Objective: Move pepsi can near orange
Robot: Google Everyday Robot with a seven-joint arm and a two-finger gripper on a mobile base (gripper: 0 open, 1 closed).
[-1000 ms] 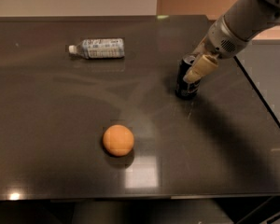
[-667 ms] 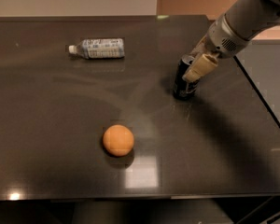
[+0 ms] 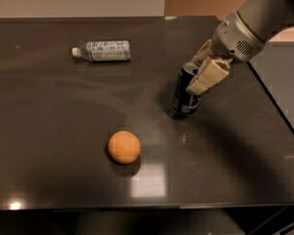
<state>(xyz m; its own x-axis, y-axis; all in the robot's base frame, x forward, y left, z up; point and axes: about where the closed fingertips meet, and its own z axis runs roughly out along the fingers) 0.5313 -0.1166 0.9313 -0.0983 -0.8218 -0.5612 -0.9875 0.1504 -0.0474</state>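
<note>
The pepsi can point(image 3: 184, 100), dark with a silver top, is at the right of the middle of the dark table point(image 3: 59, 116), tilted slightly. My gripper point(image 3: 192, 80) comes in from the upper right and is shut on the can's upper part, with one beige finger point(image 3: 208, 76) across its front. The orange point(image 3: 123, 147) lies on the table to the front left of the can, well apart from it.
A clear plastic bottle point(image 3: 103, 51) with a white cap lies on its side at the back left. The table's right edge point(image 3: 277, 106) runs close behind my arm. The front edge is just below the orange.
My gripper has moved the can a short way to the left and toward the front, closer to the orange. The orange and the bottle have not moved.
</note>
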